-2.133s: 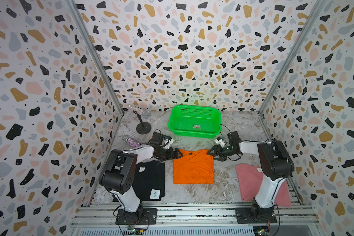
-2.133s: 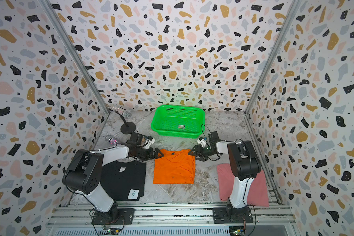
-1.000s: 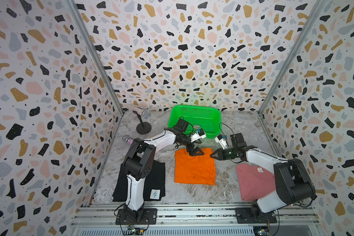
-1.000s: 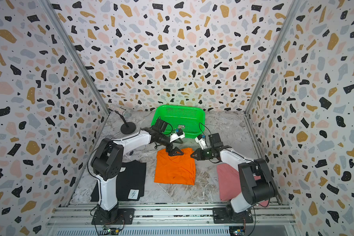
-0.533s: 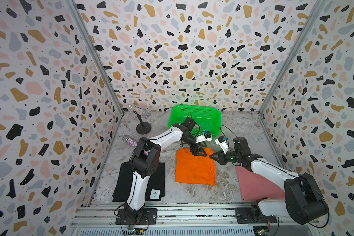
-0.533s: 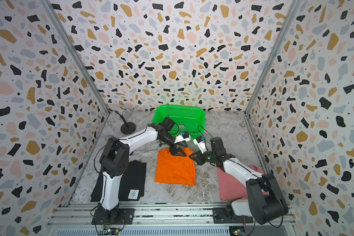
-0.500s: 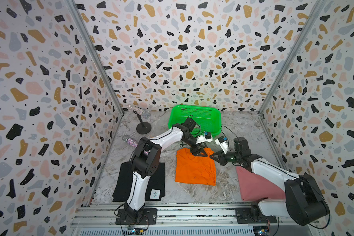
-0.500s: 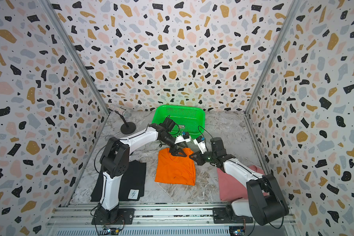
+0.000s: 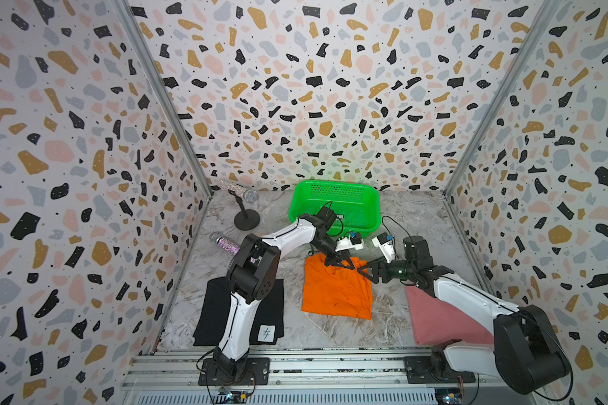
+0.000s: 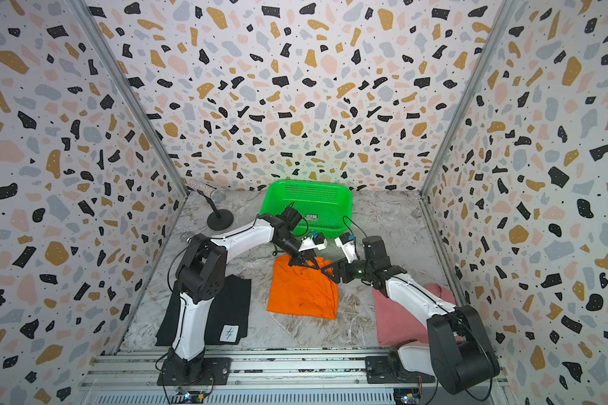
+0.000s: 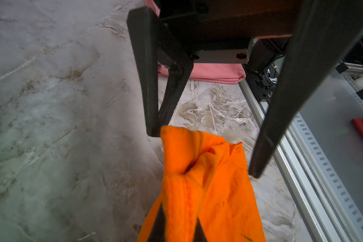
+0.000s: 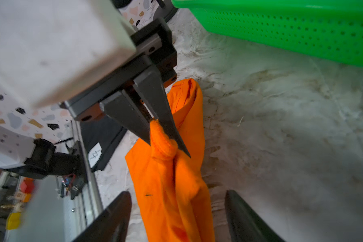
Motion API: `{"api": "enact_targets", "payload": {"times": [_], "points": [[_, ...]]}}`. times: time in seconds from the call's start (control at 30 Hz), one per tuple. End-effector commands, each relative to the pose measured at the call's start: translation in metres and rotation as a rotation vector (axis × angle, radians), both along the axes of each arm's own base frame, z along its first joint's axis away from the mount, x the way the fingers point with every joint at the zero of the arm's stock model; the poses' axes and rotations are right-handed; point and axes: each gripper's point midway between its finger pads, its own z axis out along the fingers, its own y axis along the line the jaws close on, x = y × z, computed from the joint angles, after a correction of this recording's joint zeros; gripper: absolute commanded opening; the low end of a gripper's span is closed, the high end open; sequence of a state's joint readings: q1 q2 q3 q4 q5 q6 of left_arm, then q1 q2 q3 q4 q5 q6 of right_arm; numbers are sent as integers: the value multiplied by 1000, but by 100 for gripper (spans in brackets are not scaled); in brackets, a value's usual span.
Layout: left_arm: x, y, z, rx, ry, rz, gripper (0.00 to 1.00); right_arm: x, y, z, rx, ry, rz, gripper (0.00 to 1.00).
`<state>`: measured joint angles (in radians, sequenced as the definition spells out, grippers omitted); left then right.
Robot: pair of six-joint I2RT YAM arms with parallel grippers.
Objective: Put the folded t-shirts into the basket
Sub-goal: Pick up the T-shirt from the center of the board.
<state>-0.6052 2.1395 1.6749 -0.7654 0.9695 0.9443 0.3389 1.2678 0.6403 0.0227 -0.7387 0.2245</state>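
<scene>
The left gripper (image 12: 169, 149) pinches only a small bunch of the orange t-shirt (image 9: 336, 291), lying just before the basket (image 9: 334, 194), and the right gripper (image 9: 365, 272) stands wide, holding nothing, so a one-sided lift could unfold it.

My left arm (image 9: 240, 315) cuts across the black shirt (image 9: 209, 312) in both top views, so a strip down its middle is hidden, but the mark on its label (image 9: 266, 333) is plain to see. My right arm (image 9: 471, 298) lies over the pink shirt (image 9: 432, 322), hiding a band of it. In the right wrist view the basket (image 12: 291, 31) runs off the edge — one wall showing — and the orange shirt (image 12: 176, 199) leaves the frame too. Clutter (image 12: 27, 186) past the rail is just blur.
</scene>
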Motion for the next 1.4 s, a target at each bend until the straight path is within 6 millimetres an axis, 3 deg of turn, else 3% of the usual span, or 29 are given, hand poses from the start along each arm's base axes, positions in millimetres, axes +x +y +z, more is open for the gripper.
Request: {"api": "enact_targets", "payload": {"times": [0.0, 0.23, 0.37, 0.47, 0.63, 0.83, 1.1, 1.17, 1.23, 1.37], "points": [[-9, 0, 12, -48, 18, -31, 11, -3, -2, 18, -18, 4, 6, 80], [-10, -2, 18, -78, 27, -38, 12, 3, 2, -8, -61, 95, 46, 85], [-11, -2, 19, -82, 25, -40, 15, 2, 19, -1, 39, 113, 135, 79], [-10, -3, 18, -81, 26, -36, 20, 2, 24, 3, 82, 113, 164, 69], [-8, -4, 18, -79, 29, -27, 39, 4, 30, 8, 125, 107, 194, 32], [-13, 0, 25, -85, 11, -46, 60, 6, 35, 14, 167, 117, 215, 9], [-15, 48, 69, -105, -51, -55, 96, 10, 34, 19, 139, 77, 218, 0], [-17, 62, 77, -92, -124, -78, 100, 9, 30, 17, 93, 51, 217, 0], [-14, 76, 74, -40, -210, -91, 100, 5, 26, 18, 51, 0, 238, 0], [1, 101, 39, 80, -379, -118, 100, -4, 22, 26, 6, -186, 291, 0]]}}
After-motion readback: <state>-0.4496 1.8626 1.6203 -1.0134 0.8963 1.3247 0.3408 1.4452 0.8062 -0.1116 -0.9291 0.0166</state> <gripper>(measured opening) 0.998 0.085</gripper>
